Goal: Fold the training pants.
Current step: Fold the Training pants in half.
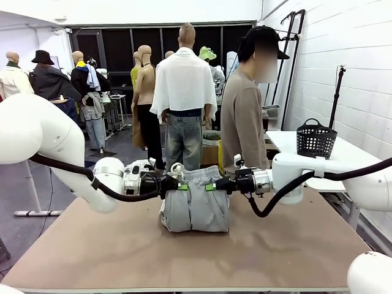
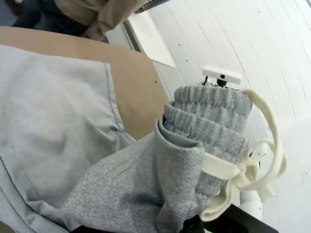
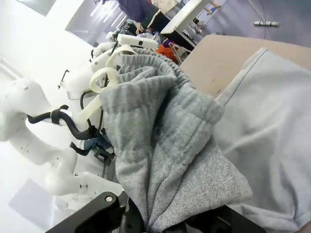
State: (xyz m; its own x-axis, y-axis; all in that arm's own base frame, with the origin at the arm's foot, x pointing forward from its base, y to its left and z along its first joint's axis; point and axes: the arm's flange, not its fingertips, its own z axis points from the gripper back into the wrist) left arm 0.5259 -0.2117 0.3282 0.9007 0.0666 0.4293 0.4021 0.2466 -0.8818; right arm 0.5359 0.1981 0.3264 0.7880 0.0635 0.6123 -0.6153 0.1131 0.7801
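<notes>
Front view: the pants [image 1: 195,205] hung near the middle of the table [image 1: 110,251], the waistband raised between the two grippers and the lower part bunched on the tabletop. The left gripper [image 1: 181,186] was clamped on the left end of the waistband and the right gripper [image 1: 211,187] on the right end; both pinched the cloth with almost no gap between the pads. A person [image 1: 244,116] stood at the far side, hands not engaged. A black basket [image 1: 316,139] sat on a side table at far right.

Step in hand, as judged: a fold in progress, with the waistband lifted and ready to be carried over the legs. The next move would call for both arms travelling together at equal height, so that the band stays taut and lands square on the cloth below.

In the left wrist view the drawstring [image 2: 252,170] hung knotted beside the ribbed waistband, and the cloth covered the fingers. In the right wrist view the fabric likewise hid the fingertips. How many layers already lay folded beneath could not be made out, and the leg ends were hidden.
</notes>
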